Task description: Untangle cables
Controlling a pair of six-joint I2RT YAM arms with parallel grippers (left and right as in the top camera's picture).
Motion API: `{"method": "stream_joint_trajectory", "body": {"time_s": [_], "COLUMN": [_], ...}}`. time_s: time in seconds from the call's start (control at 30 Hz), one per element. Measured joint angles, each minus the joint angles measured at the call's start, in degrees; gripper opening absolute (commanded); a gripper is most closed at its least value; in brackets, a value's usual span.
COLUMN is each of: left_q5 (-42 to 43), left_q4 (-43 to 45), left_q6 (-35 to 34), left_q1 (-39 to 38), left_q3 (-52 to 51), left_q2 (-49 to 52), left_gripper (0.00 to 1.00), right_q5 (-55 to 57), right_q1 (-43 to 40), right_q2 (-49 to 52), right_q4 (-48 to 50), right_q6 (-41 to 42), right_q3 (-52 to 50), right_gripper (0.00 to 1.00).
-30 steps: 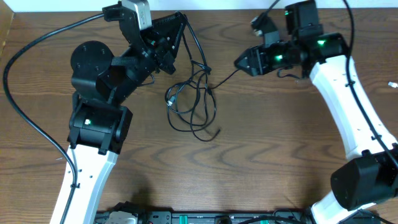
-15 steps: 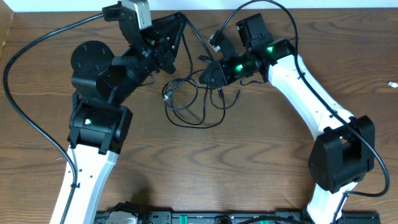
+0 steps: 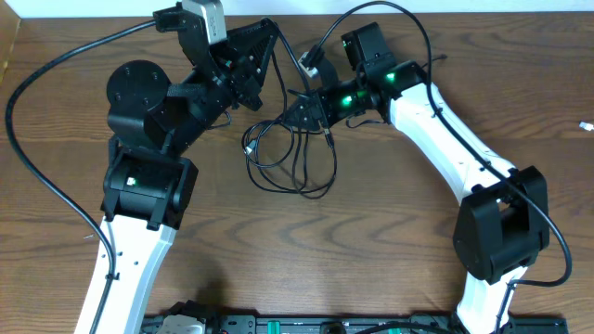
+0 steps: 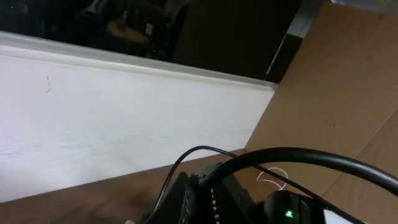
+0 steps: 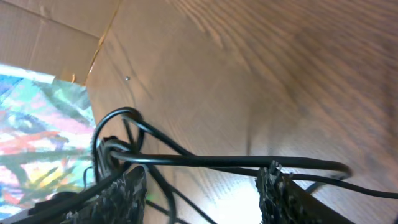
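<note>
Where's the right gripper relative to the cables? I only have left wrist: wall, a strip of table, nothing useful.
Observer: In the overhead view the right gripper sits at the wall-side end of the black cable tangle on the table.
Operator: Jaws open?
Observer: Yes. The right wrist view shows its fingers apart, with several black strands lying across the gap at the tips.
Operator: And the left?
Observer: The left gripper is shut, nearer the wall. Another strand runs from it down to the tangle. I can't tell if it's pinched.
</note>
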Motion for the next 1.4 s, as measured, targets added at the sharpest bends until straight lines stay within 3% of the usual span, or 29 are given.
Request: {"method": "stream_joint_trajectory", "body": {"time_s": [0.43,0.6,0.83,1.2,1.4], "left_q5": [-2.6,-2.8,-2.7,-2.6,-1.5], "left_q4": [-1.0,-1.0,2.9,2.8,0.4], "left_q6": [0.0,0.0,-2.0,-7.1,-7.8], "left_q1": [0.0,0.0,0.9,18.3,29.6], "left_q3": [0.0,0.0,0.0,0.0,0.0], "left_q2": [0.1,0.1,0.1,-6.1,-10.7], "left_gripper": [0.07,0.07,0.07,0.07,0.07], "right_q5": [-0.3,6.4,15.4,21.2,24.1], "right_q1": [1.5,4.7,5.4,-6.4,-12.0], "right_q2": [0.0,0.8,7.1,10.2,10.2], "right_q4": [-4.4,-3.6,-2.2,-5.7,-8.6], "right_q6": [0.0,1.3,7.7,12.1,12.1], "right_q3": [0.0,0.0,0.0,0.0,0.2], "right_gripper": [0.51,0.47,0.34,0.33,0.19]}}
